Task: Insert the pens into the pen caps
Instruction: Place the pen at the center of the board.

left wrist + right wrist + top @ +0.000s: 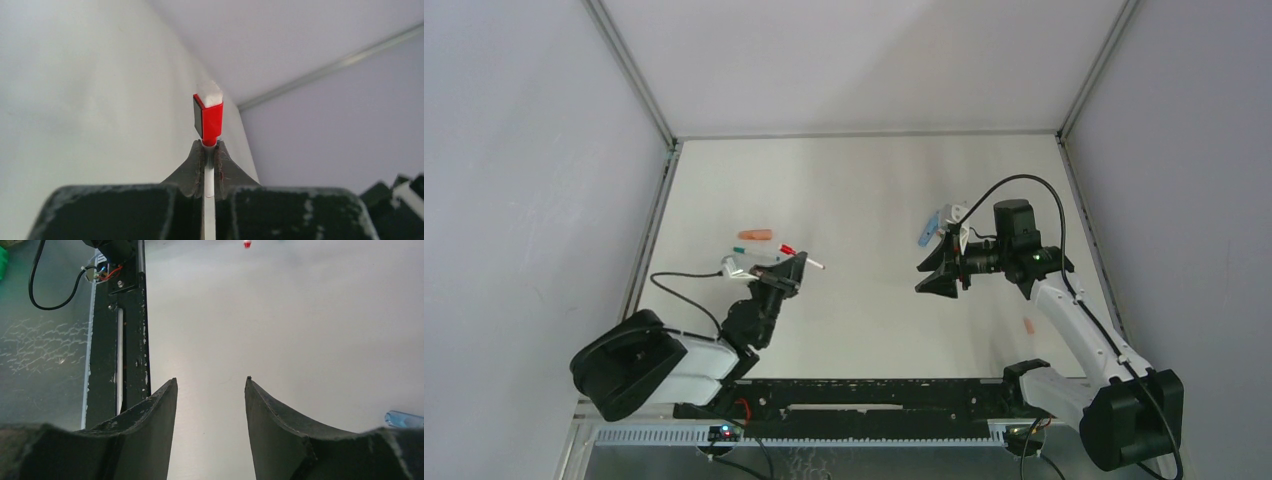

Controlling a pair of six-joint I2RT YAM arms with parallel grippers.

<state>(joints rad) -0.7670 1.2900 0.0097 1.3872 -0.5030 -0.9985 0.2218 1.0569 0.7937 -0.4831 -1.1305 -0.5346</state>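
Left wrist view: left gripper (pixel 210 146) clamps the pen (pixel 212 116) at frame centre, red cap already on, its eraser end poking out. Meanwhile the right gripper (pixel 210 382) gapes empty – light blue cap (pixel 403 418) lies lower right.
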